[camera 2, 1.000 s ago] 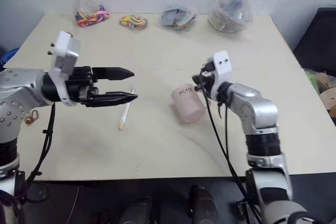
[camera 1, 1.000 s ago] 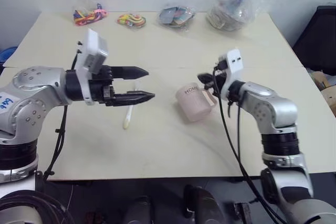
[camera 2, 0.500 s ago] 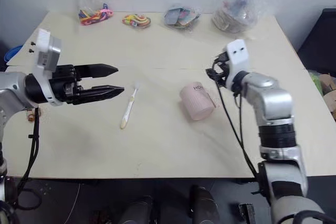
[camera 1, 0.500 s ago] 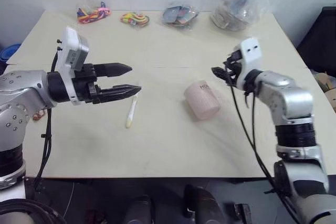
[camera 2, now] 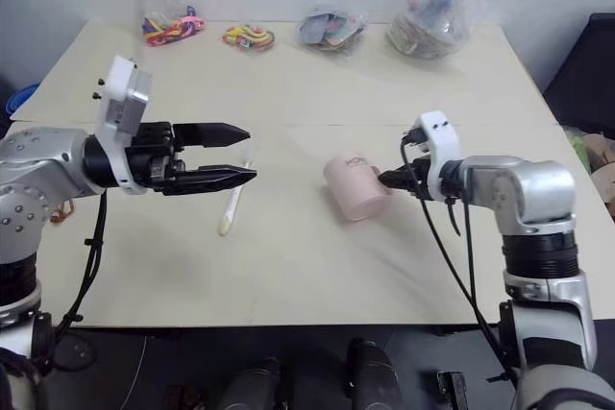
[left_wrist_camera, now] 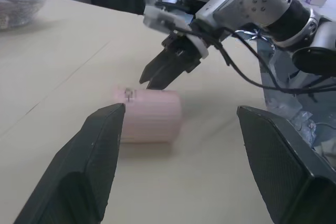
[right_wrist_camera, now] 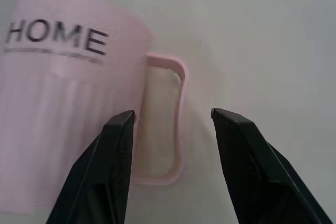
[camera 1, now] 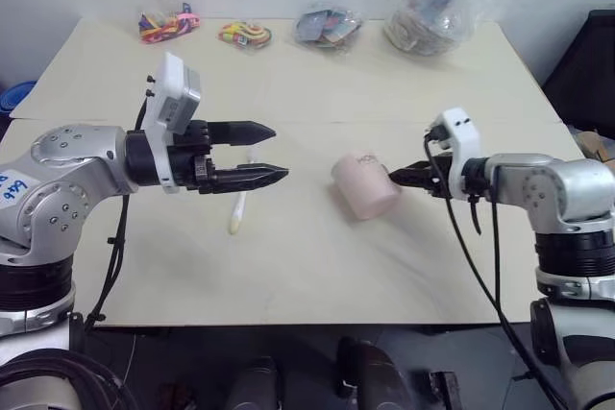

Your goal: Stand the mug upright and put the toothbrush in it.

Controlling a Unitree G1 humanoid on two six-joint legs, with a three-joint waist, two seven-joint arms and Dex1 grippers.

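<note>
Matt ribbed mug [right_wrist_camera: 63, 103], smooth table [camera 1: 317, 266]

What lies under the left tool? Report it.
Under the open left tool lies the toothbrush on the table. The lower finger covers its middle; the pale handle end shows. The mug lies apart.

so on the table [camera 1: 317, 266] i count one pink mug [camera 1: 363, 185], one toothbrush [camera 1: 237, 210], four clear bags [camera 1: 423, 18] of stuff along the back edge, plus two grippers [camera 1: 272, 152].
</note>
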